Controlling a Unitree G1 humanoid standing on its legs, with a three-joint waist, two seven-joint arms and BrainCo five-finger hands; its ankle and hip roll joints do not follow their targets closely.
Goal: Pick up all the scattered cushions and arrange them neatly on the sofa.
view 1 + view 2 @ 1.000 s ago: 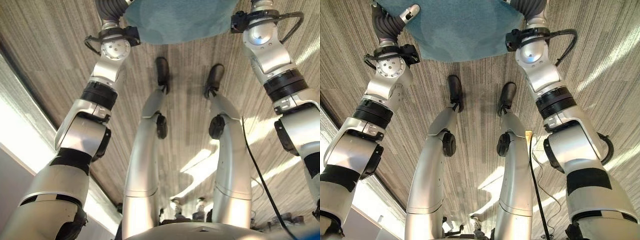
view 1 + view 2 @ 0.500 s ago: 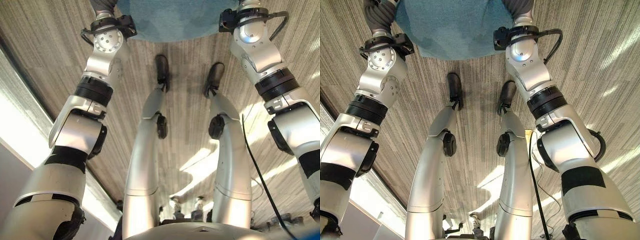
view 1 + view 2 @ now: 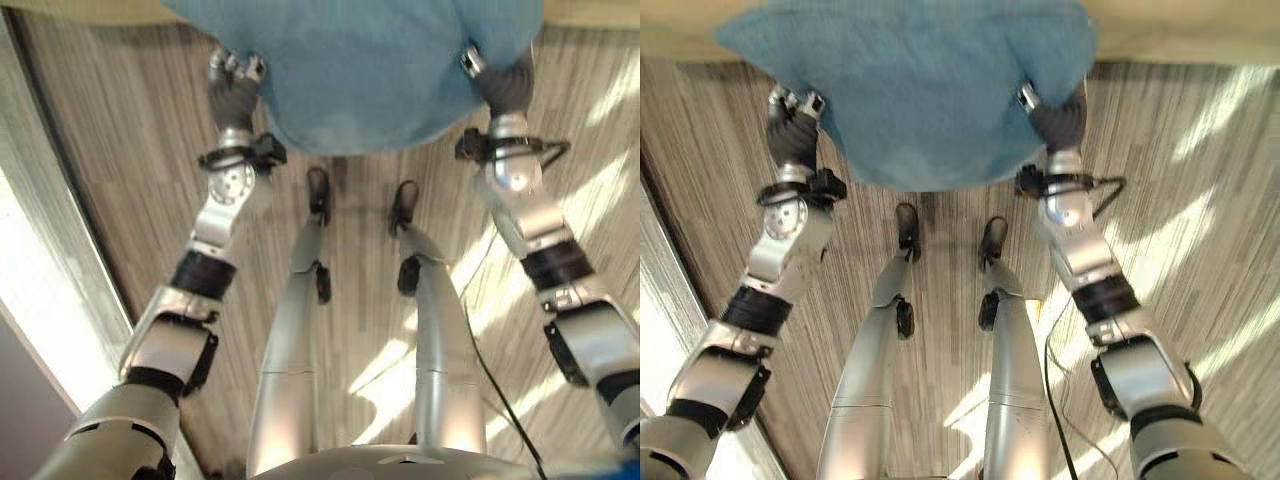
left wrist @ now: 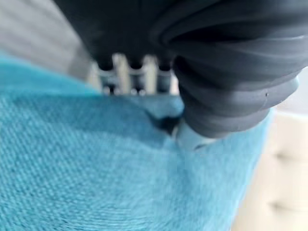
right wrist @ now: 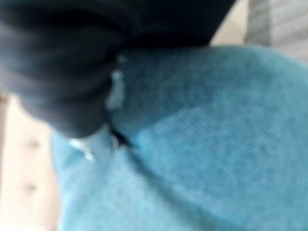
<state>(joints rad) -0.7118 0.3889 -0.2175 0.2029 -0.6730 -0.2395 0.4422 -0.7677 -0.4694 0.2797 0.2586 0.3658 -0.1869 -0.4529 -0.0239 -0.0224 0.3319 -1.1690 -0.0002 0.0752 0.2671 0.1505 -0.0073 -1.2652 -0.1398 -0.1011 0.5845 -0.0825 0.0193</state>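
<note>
Since the earlier frames our arms have moved higher up, and the blue cushion (image 3: 910,90) now shows almost whole instead of only its near edge; the view itself has also shifted, so part of this change comes from the camera. On the left, our left robot hand (image 3: 234,88) presses on the left side of the cushion, its fingers (image 4: 129,79) curled over the edge into the cloth and the thumb dug into the fabric, so it grips the cushion. Between the two arms the cushion is held up above the striped wooden floor (image 3: 1200,200), and its far edge overlaps a pale cream sofa (image 3: 80,10) along the top of the head views. On the right, our right robot hand (image 3: 1058,115) holds the right side of the cushion, the thumb sunk into the cloth as its wrist view shows, with the cream tufted surface just beside it. Sunlight falls in bright patches on the floor at the right.
</note>
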